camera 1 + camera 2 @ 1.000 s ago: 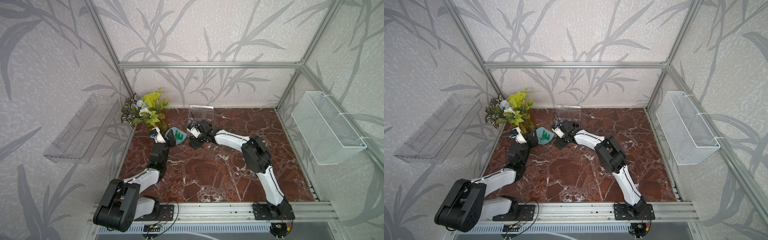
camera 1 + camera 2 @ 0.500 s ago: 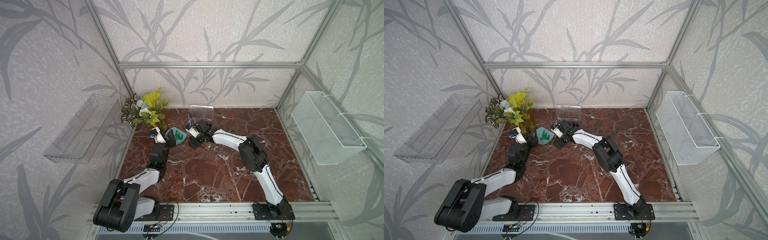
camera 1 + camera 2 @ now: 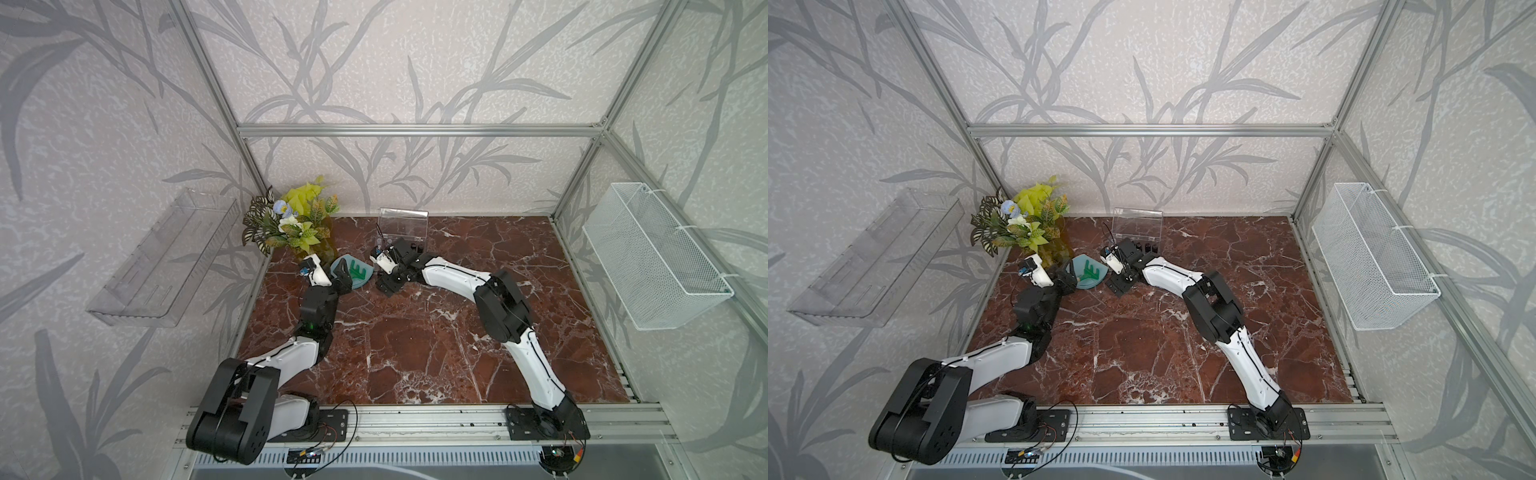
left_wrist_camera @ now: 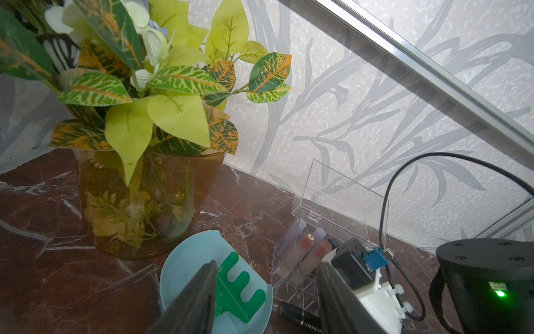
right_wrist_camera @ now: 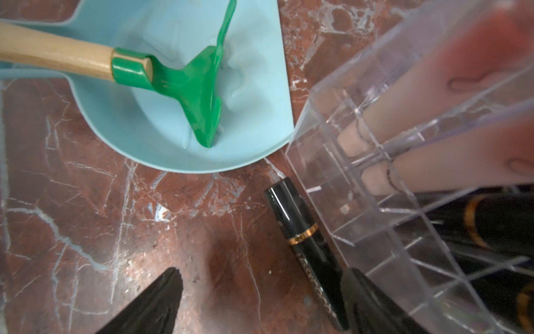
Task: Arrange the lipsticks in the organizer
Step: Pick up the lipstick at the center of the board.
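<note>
A black lipstick is laid flat on the worktop along the organizer wall. It is framed by the right claw, spread wide and empty. The lipstick is set off-centre by one finger, its length crosswise to the closing line.

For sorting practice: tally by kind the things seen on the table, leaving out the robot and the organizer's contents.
Vase of plants: 1
Dish: 1
Rake: 1
Organizer: 1
Loose lipstick: 1
Total: 5
</note>
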{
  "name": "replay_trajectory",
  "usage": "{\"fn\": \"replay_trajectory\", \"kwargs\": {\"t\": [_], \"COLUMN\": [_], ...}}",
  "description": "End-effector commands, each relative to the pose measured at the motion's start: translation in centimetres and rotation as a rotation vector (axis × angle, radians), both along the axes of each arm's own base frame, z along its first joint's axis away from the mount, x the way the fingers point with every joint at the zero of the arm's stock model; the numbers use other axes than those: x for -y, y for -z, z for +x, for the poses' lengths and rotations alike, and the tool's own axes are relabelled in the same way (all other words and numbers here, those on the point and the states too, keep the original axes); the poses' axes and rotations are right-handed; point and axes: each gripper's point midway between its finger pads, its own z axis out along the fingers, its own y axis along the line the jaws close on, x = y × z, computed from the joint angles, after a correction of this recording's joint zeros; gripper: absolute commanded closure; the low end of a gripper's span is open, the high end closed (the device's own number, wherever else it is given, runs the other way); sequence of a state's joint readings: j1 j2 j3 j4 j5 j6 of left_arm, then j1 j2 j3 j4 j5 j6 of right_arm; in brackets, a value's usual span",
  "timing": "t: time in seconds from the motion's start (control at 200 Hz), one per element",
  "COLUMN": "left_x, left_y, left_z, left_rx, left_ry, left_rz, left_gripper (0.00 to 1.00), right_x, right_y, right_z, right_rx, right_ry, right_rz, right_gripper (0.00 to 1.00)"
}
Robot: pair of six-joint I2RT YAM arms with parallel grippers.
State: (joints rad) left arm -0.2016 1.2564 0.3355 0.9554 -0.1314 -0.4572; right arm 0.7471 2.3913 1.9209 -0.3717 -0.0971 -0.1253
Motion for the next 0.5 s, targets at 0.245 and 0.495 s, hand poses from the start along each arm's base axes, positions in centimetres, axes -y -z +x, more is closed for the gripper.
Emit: {"fn": "replay_trajectory", "kwargs": {"t": [0.245,0.495], "left_x": [-0.1,-0.03], "left_y": [-0.34,-0.36], "left_z": [-0.2,-0.23], "left_rx": [0.02,0.021], "left_ry": [0.005,0.008], "left_rz": [-0.011,-0.011], "left_gripper": [0.43,0.43], "right_x": [0.46,0.42], "right_y": [1.84,1.7], "right_z": [0.01,-0.37], "right_rx": [-0.046,-0.065], "right_ry": [-0.001,-0.001], "right_rz": [-0.039,-0.025], "right_gripper": [0.13,0.3]}}
